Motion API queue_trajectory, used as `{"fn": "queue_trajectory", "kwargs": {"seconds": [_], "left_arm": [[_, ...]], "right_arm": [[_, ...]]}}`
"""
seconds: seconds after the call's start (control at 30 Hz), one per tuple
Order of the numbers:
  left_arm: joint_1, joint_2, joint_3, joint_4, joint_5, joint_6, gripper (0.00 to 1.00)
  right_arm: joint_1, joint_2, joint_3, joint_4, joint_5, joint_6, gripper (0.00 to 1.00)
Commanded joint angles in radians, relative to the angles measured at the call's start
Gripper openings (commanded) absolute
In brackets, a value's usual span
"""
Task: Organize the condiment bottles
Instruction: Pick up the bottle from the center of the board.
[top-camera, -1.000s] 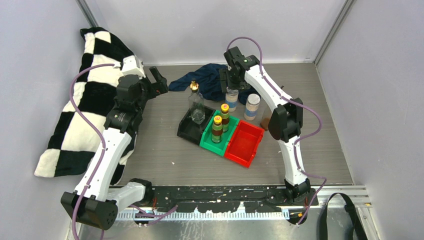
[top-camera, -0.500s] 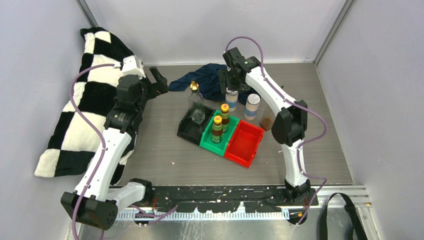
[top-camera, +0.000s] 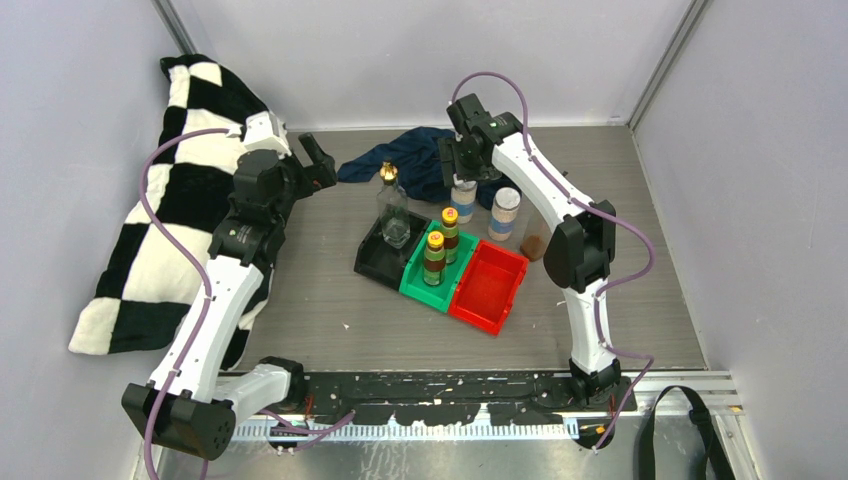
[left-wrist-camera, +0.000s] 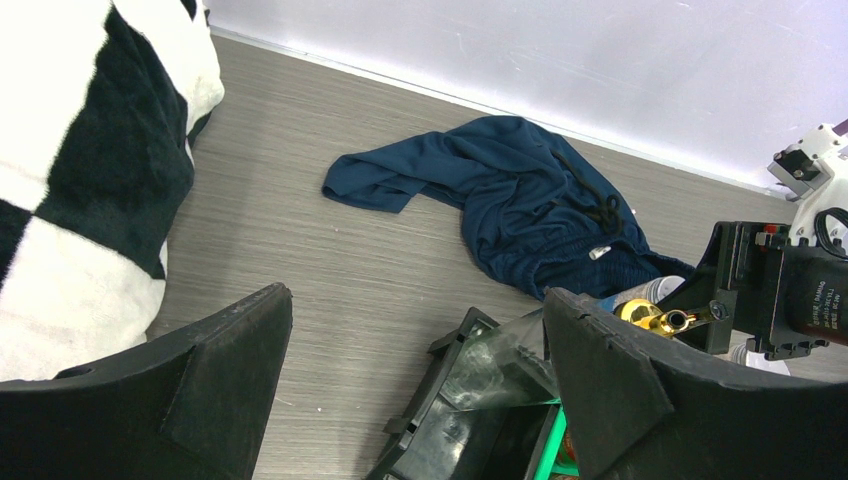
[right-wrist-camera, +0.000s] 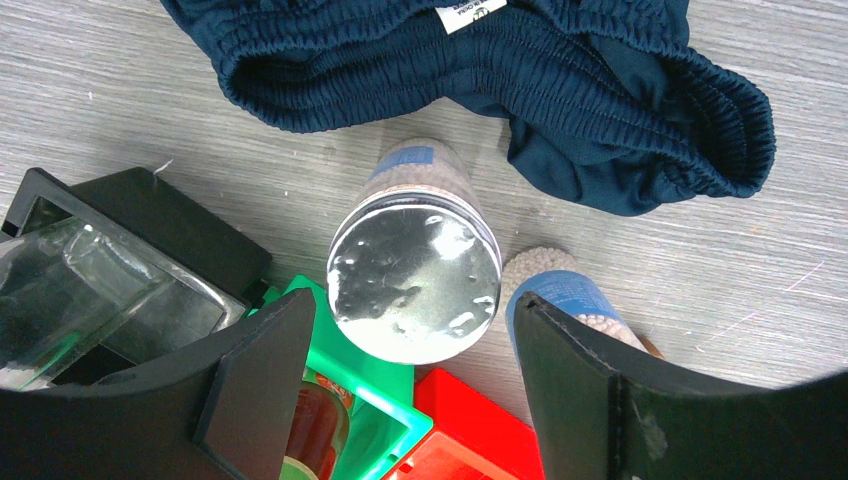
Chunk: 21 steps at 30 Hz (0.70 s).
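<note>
OK, right side first. My right gripper (top-camera: 462, 172) hangs over the far middle of the table (top-camera: 330, 300), pointing down with its fingers spread. A white-capped jar (right-wrist-camera: 415, 285) stands upright between them. The wrist view shows a thin gap on each side of its cap, so nothing is clamped. That jar sits on the table just behind the green bin (top-camera: 420, 283), near the edge of the navy cloth (top-camera: 410, 160).

The second jar (top-camera: 507, 212), blue label, stands upright just to the right of the first, behind the red bin (top-camera: 488, 290). In the wrist view it is partly hidden by one of my fingers, and I cannot tell if they touch.

Two yellow-capped bottles (top-camera: 434, 258) stand upright in the green bin, one behind the other. A glass bottle (top-camera: 392, 215) with a gold pourer stands upright in the black bin (top-camera: 372, 262). The three bins sit side by side, black on the left, green in the middle, red on the right.

My left gripper (top-camera: 318, 160) is well apart from every bottle, at the far left just beside the checkered blanket (top-camera: 170, 200). Its fingers are spread wide and hold nothing. Its wrist view looks across bare table to the navy cloth, with the gold pourer showing low at the right.
</note>
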Motion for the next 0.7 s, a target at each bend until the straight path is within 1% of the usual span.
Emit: {"fn": "queue_trajectory", "kwargs": {"seconds": [0.0, 0.67], "left_arm": [[-0.004, -0.005, 0.000, 0.017, 0.011, 0.002, 0.96], [-0.003, 0.000, 0.003, 0.019, 0.013, 0.002, 0.96]], "right_arm": [[0.005, -0.021, 0.045, 0.016, 0.001, -0.008, 0.78], [0.004, 0.026, 0.076, 0.004, -0.021, -0.003, 0.74]]}}
